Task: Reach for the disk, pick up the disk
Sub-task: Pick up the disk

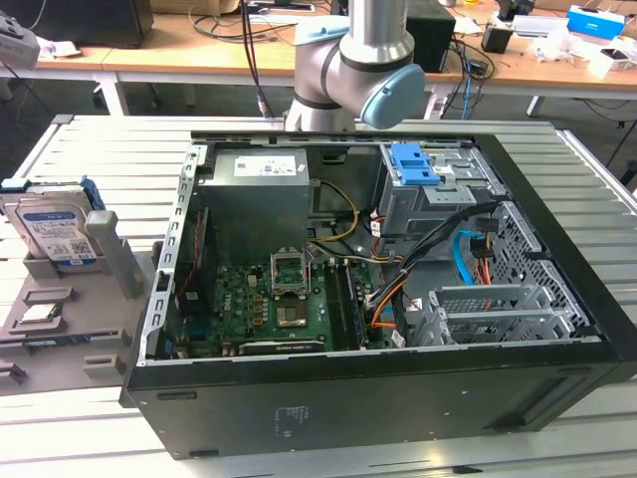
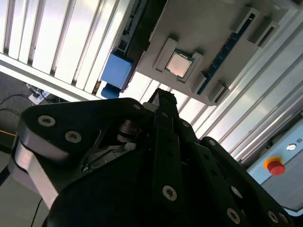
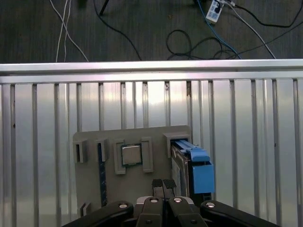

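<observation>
Find the disk (image 1: 55, 234) standing on edge in the end slot of the grey holder (image 1: 109, 259), label facing outward. In the first wrist view, pick it out as a thin silver edge capped by a blue rail (image 3: 195, 153), one pocket over from the chip (image 3: 131, 154) seated mid-holder. Look next to the gripper (image 3: 162, 183), poised above the holder with fingers (image 3: 156, 187) pressed together and pinching nothing. Note the tips aimed between the chip pocket and the disk slot rather than squarely over the disk, and touching neither. To reach well, by the look of things, shift across the holder until centred over the disk's upper edge. Spread the fingers wide before dropping. Set them across the flat metal faces rather than on the blue rail. Come straight down along the slot so as not to knock the holder's posts or the chip. Beyond the holder, mind only the slatted table (image 1: 60, 438) underneath and the open computer case (image 1: 348, 383) just beside it toward the exterior view's right, apparently outside the approach.
</observation>
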`<state>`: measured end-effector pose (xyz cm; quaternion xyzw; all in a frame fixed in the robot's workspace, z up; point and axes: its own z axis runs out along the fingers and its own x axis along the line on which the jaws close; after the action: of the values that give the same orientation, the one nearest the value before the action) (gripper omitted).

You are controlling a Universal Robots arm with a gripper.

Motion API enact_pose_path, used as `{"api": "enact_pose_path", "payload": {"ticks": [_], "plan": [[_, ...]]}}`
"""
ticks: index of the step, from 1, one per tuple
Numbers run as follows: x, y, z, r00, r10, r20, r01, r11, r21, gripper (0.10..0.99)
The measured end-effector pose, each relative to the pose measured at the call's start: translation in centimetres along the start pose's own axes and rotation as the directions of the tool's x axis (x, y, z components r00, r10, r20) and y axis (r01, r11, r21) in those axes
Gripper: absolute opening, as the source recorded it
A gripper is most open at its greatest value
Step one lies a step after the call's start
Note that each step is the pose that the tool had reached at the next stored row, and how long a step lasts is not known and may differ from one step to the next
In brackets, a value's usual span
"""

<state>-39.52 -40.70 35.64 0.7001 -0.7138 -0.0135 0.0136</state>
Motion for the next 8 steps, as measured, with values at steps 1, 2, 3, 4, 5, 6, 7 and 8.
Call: {"api": "enact_pose_path", "payload": {"ticks": [1,2,3,4,5,6,7,8], "plan": [[0.00,0.00,0.00,1.0000,0.000,0.0000,0.000,1.0000,0.000,0.106],[0.00,0.00,0.00,1.0000,0.000,0.0000,0.000,1.0000,0.000,0.106],[0.00,0.00,0.00,1.0000,-0.001,0.0000,0.001,1.0000,0.000,0.106],[0.00,0.00,0.00,1.0000,-0.001,0.0000,0.001,1.0000,0.000,0.106],[0.00,0.00,0.00,1.0000,-0.001,0.0000,0.001,1.0000,0.000,0.106],[0.00,0.00,0.00,1.0000,-0.001,0.0000,0.001,1.0000,0.000,0.106],[0.00,0.00,0.00,1.0000,-0.002,0.0000,0.002,1.0000,0.000,0.106],[0.00,0.00,0.00,1.0000,-0.002,0.0000,0.002,1.0000,0.000,0.106]]}}
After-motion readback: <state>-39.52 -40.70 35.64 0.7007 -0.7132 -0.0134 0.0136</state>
